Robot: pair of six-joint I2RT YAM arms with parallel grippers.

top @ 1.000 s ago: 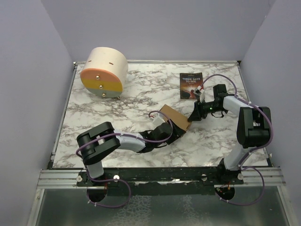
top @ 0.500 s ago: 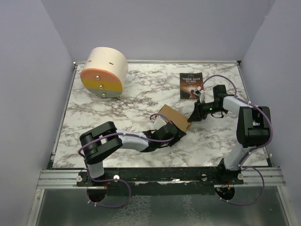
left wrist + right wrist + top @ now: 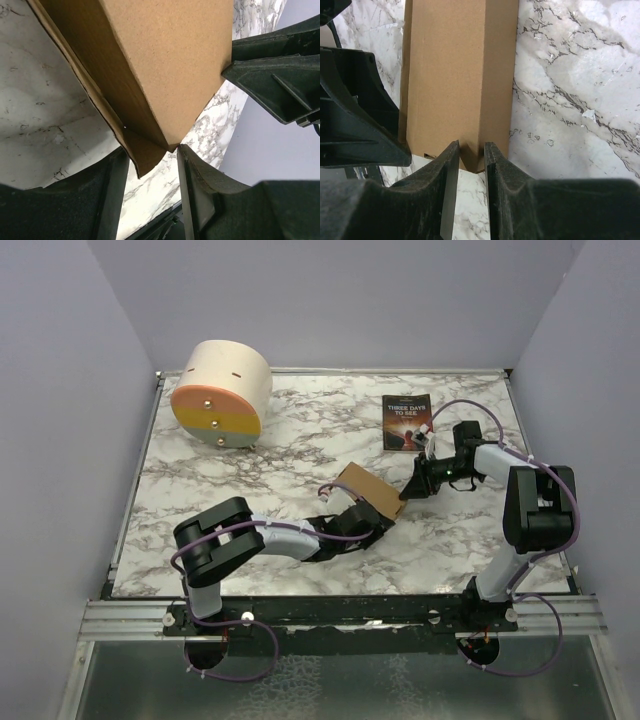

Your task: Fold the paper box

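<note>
The paper box (image 3: 368, 490) is a brown, partly folded cardboard box lying on the marble table near the middle. My left gripper (image 3: 372, 527) is at its near side. In the left wrist view the box (image 3: 165, 65) fills the top; a loose flap and the box's lower corner sit between the parted jaws of my left gripper (image 3: 150, 165). My right gripper (image 3: 407, 490) is at the box's right end. In the right wrist view the fingers of my right gripper (image 3: 471, 155) are close together around the near corner ridge of the box (image 3: 455, 75).
A dark-covered paperback book (image 3: 406, 422) lies at the back right, behind the right gripper. A big cream cylinder with an orange-yellow face (image 3: 220, 392) stands at the back left. Purple walls close in the table on three sides.
My left arm has shifted a little to the right and its gripper has closed a little at the box's near edge. The box and the right arm have stayed put.
</note>
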